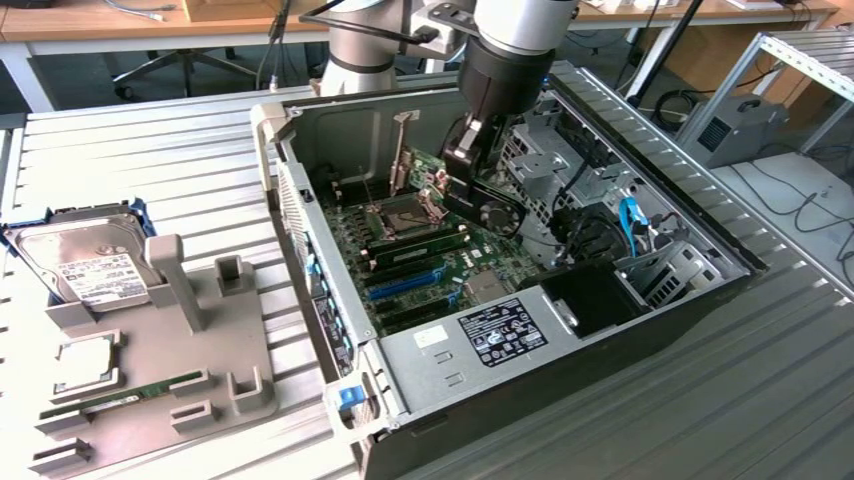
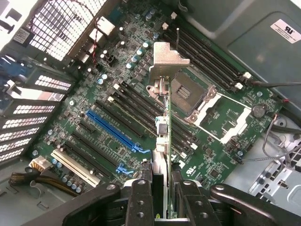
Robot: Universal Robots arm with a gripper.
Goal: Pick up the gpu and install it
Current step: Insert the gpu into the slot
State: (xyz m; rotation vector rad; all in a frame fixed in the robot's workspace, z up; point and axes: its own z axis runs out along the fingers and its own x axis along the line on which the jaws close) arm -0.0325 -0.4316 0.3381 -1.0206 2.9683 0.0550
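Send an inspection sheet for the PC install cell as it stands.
Surface: slatted metal table; open PC case lying on it.
Job's things: gpu held edge-on above the motherboard; blue slot empty.
Clutter: grey fixture with hard drive, CPU, memory stick.
Grippers: gripper, jaws closed on the gpu.
Cables: blue cable inside the case; black cables on the table at the exterior view's right.
Surroundings: wooden desks, chair base.
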